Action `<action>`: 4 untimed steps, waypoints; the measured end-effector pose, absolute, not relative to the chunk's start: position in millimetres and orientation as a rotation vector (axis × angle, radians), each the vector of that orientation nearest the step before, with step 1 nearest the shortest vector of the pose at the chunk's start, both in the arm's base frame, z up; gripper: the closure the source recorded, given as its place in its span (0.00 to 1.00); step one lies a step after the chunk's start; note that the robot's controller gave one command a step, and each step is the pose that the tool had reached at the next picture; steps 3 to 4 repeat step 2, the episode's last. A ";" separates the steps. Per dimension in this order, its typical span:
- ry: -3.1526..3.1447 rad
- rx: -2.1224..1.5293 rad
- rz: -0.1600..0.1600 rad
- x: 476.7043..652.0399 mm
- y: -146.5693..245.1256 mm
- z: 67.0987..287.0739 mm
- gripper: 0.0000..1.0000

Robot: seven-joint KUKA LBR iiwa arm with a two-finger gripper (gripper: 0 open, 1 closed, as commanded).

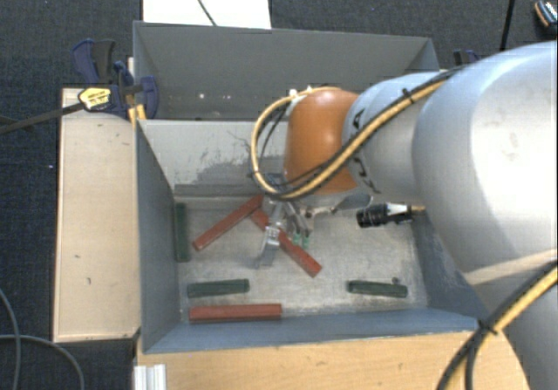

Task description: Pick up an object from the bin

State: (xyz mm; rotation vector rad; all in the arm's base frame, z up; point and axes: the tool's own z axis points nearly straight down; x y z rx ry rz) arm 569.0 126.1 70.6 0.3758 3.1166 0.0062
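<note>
My gripper [283,242] hangs below the orange wrist cover, low over the middle of the bin floor. It is open, with one silver finger [268,249] left of a slanted red bar [307,263] and the other on the bar's right. The bar's upper end is visible to the left of the gripper. A second red bar [225,225] slants up to the right and meets the first near the gripper.
A dark green bar [180,232] stands along the left wall. Another green bar [218,289] and a red bar [235,312] lie near the front wall, and a third green bar [377,290] lies at the front right. The arm covers the bin's right side.
</note>
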 end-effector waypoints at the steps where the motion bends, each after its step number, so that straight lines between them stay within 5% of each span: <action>1: 3.115 0.378 0.002 569.6 123.6 70.7 1.00; 2: 3.108 0.387 0.007 566.8 133.7 221.7 1.00; 4: 3.108 0.387 0.007 566.8 133.7 221.7 1.00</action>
